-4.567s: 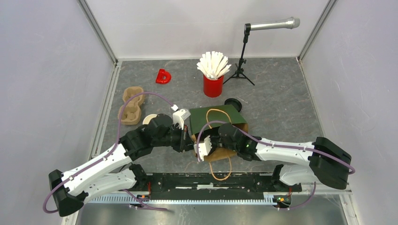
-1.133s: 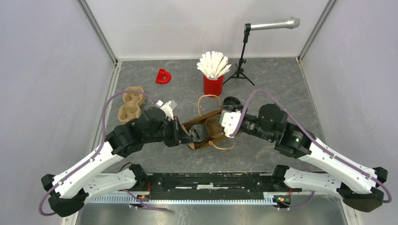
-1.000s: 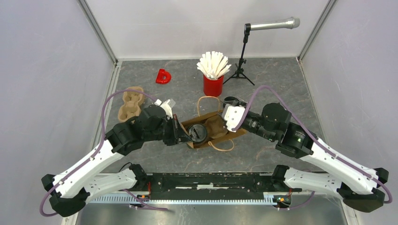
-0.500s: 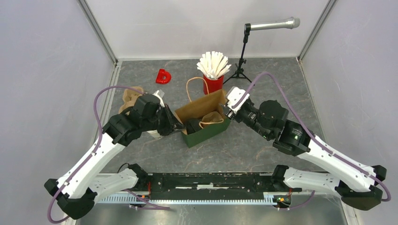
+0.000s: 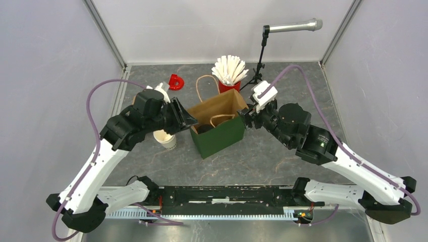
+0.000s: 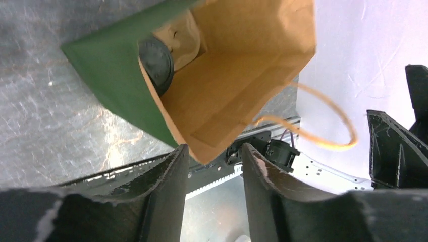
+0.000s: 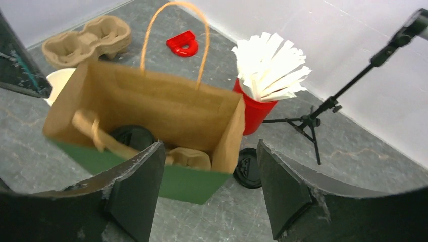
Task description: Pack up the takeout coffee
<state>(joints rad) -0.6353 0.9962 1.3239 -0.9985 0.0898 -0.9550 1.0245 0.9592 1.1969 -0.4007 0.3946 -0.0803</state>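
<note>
**Bag upright, one lidded cup inside, both hands open at its rim**

Your left hand [image 6: 214, 153] sits at one end of the green paper bag [image 5: 222, 138]. Its fingers stand moderately apart and hold nothing. The bag's brown rim lies just past the fingertips, and I cannot tell whether they touch it.

Your right hand [image 7: 209, 146] is at the opposite end of the bag with its fingers spread wide, also holding nothing. The near corner of the bag shows in the gap ahead of them.

The bag stands on the worktop [image 5: 282, 85] between your two hands with its mouth open. A lidded cup [image 7: 132, 136] sits inside it, and only the round black lid shows. It is straight ahead of your left hand, and ahead and to the left of your right hand.

The second cup, an open white paper cup [image 5: 165, 138], stands on the worktop below and just behind your left hand, near the bag but outside it.

A loose black lid [image 7: 247, 169] lies flat on the worktop just ahead of your right hand. It is at the foot of the bag, on the side toward the red cup of white sticks [image 7: 255, 113].

The brown pulp cup carrier [image 7: 88, 40] lies beyond the bag, well away from your right hand.
</note>
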